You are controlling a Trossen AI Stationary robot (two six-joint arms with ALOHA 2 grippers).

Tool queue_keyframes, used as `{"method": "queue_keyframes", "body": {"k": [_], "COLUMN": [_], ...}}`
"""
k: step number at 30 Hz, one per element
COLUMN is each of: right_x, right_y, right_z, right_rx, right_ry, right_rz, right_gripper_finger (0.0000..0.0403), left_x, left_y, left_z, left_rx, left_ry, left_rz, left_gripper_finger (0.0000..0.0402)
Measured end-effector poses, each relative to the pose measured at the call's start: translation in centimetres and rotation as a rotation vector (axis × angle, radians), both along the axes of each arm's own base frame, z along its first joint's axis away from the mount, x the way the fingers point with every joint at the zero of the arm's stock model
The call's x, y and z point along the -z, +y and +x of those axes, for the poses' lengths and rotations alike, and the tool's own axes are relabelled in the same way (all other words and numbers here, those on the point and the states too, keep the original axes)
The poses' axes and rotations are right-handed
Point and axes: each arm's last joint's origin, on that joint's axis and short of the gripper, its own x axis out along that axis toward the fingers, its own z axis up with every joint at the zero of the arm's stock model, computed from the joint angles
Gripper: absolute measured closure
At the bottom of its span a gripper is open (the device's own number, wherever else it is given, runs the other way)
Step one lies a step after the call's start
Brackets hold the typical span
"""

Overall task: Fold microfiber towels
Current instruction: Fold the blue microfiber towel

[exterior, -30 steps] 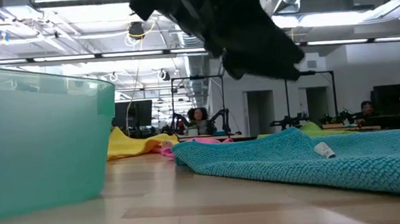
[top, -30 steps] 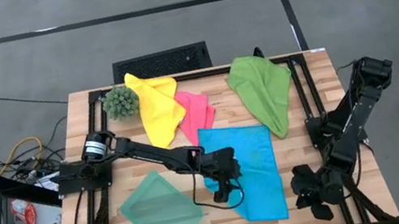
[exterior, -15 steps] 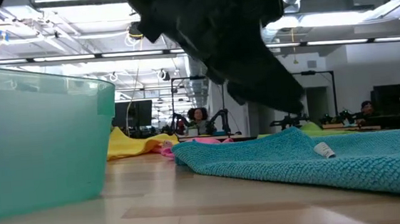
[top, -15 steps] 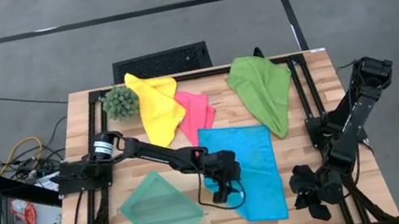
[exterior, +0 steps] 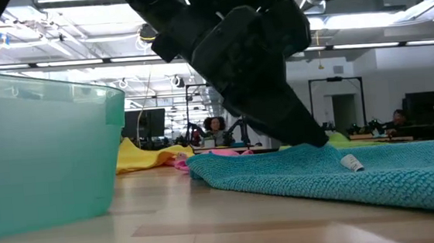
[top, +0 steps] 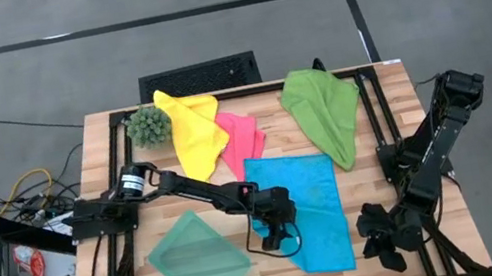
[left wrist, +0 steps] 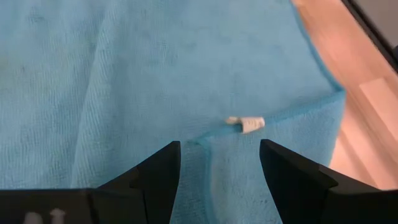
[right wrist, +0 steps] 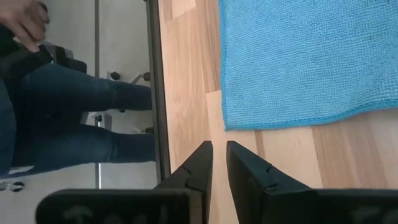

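Teal tray with nothing inside; left end effector spread above blue towel.

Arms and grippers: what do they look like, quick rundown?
Both arms are black, built of jointed segments. The left arm has a silvery-white round cap at a joint near its base and a thin black cable looping by its gripper. The left gripper's fingers are dark, flat and wedge-shaped. The right arm is all black, and the right gripper has matching dark fingers.
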Motion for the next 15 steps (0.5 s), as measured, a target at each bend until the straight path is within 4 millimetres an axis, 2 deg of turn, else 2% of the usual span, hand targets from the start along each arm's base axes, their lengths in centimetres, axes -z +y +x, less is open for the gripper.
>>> {"method": "queue_keyframes", "body": {"k": [5, 15], "right_x": [0.00, 0.00], "right_y": [0.00, -0.01], "right_z": [0.00, 0.00], "right_rx": [0.000, 0.000], "right_ry": [0.000, 0.000], "right_rz": [0.000, 0.000], "right_gripper_finger": [0.0331, 0.0331], "left_x": [0.00, 0.02], "left_y": [0.02, 0.02], "left_z": [0.02, -0.01], "left_rx": [0.004, 0.028], "left_ry": [-0.005, -0.012], "left_rz": [0.007, 0.022], "left_gripper_finger": [0.0204, 0.0301]}}
